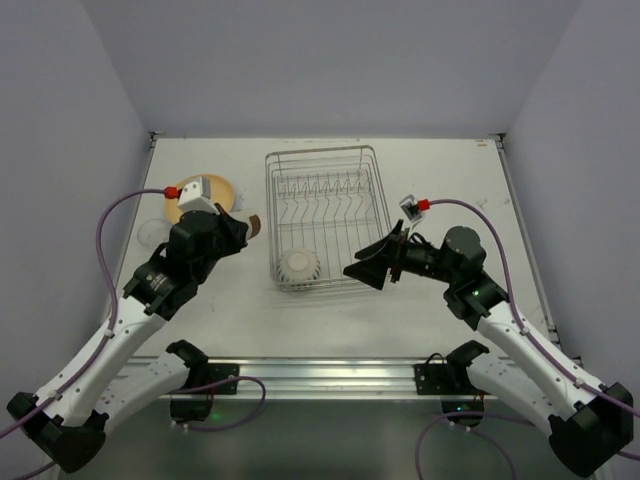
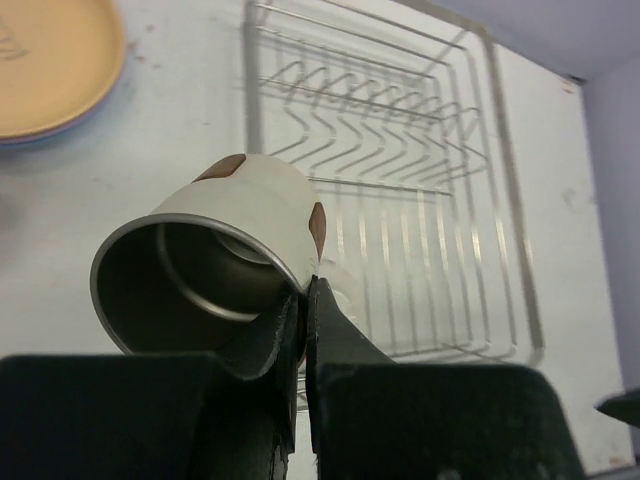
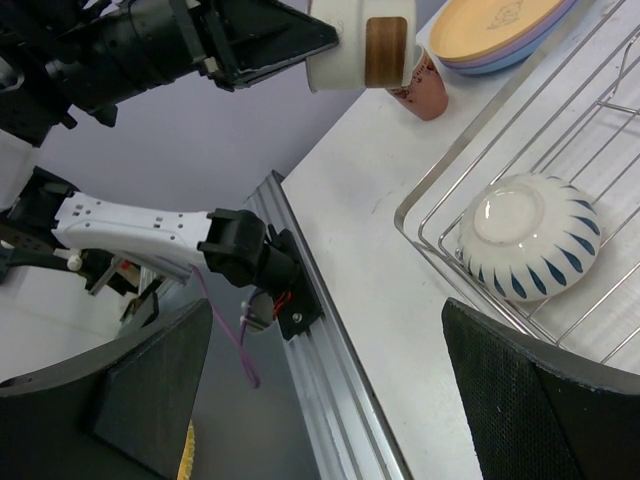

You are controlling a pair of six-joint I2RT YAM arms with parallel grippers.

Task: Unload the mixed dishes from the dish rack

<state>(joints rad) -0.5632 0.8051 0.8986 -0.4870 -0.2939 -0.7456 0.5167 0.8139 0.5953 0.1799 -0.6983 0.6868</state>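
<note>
My left gripper (image 1: 246, 228) is shut on the rim of the brown-and-cream cup (image 2: 235, 245), which hangs tilted in the air left of the dish rack (image 1: 322, 212); one finger is inside the cup and one outside. A white ribbed bowl (image 1: 298, 266) with blue marks lies upside down in the rack's near corner (image 3: 530, 245). Stacked plates (image 1: 222, 190), yellow-orange on top, lie at the far left, partly hidden by my left wrist. A small pink mug (image 3: 425, 88) stands near them. My right gripper (image 1: 375, 263) is open with nothing in it, just right of the bowl.
A clear glass (image 1: 152, 233) stands faintly visible left of my left arm. The aluminium rail (image 1: 320, 372) carrying both arm bases runs along the table's near edge. The rack's plate prongs (image 2: 385, 95) hold nothing.
</note>
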